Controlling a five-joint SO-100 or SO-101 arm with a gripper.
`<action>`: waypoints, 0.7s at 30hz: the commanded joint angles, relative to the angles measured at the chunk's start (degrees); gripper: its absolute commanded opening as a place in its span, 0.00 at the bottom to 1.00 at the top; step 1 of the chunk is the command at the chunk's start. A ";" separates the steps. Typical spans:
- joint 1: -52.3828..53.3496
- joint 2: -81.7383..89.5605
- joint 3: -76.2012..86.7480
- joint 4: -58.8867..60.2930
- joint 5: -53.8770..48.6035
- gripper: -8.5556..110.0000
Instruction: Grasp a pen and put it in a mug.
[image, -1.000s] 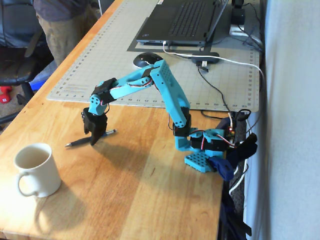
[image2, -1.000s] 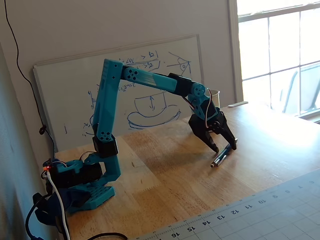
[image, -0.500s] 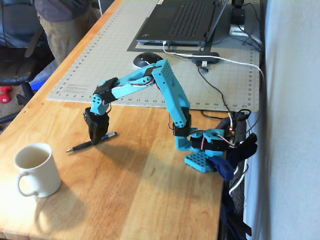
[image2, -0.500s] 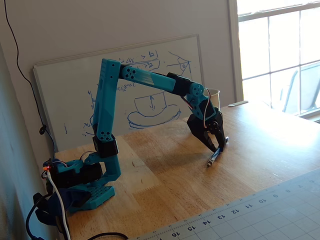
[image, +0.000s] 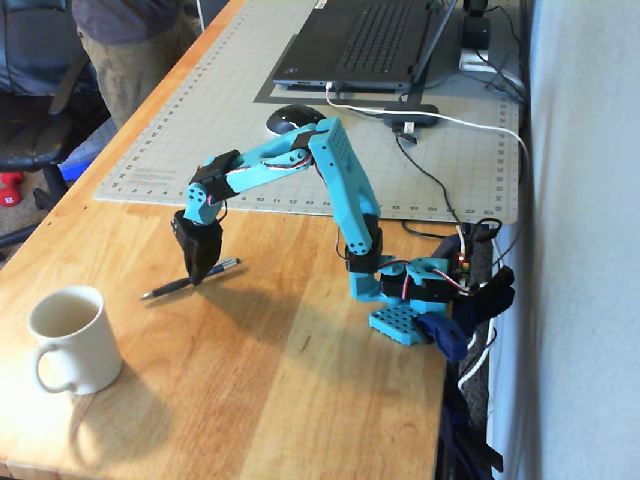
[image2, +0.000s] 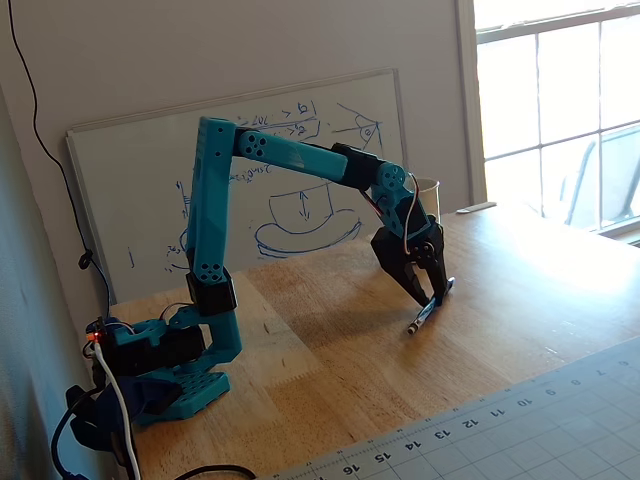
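Note:
In both fixed views my gripper (image: 197, 274) (image2: 436, 298) points down at the wooden table and is shut on the pen. The dark pen (image: 225, 267) (image2: 420, 319) is clamped near its middle and sticks out on both sides of the black fingers. It lies tilted, with one end low near the tabletop. The cream-white mug (image: 70, 340) stands upright near the table's front left corner, handle toward the front, well apart from the gripper. From the other side only the mug's rim (image2: 430, 185) shows behind the arm.
A grey cutting mat (image: 200, 130) carries a laptop (image: 370, 40) and a black mouse (image: 293, 119) behind the arm. The arm's base (image: 410, 290) sits at the right table edge with cables. A person (image: 120, 50) stands at the far left. A whiteboard (image2: 130, 200) leans on the wall.
The jaws, open around the pen a second ago, have shut on it. The wrist has risen a little and the pen has shifted with it.

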 joint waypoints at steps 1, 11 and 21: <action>-0.97 11.25 -3.52 -0.62 0.09 0.08; -2.81 22.50 -5.10 -3.25 -4.39 0.08; -4.39 30.50 -4.39 -9.93 -44.91 0.08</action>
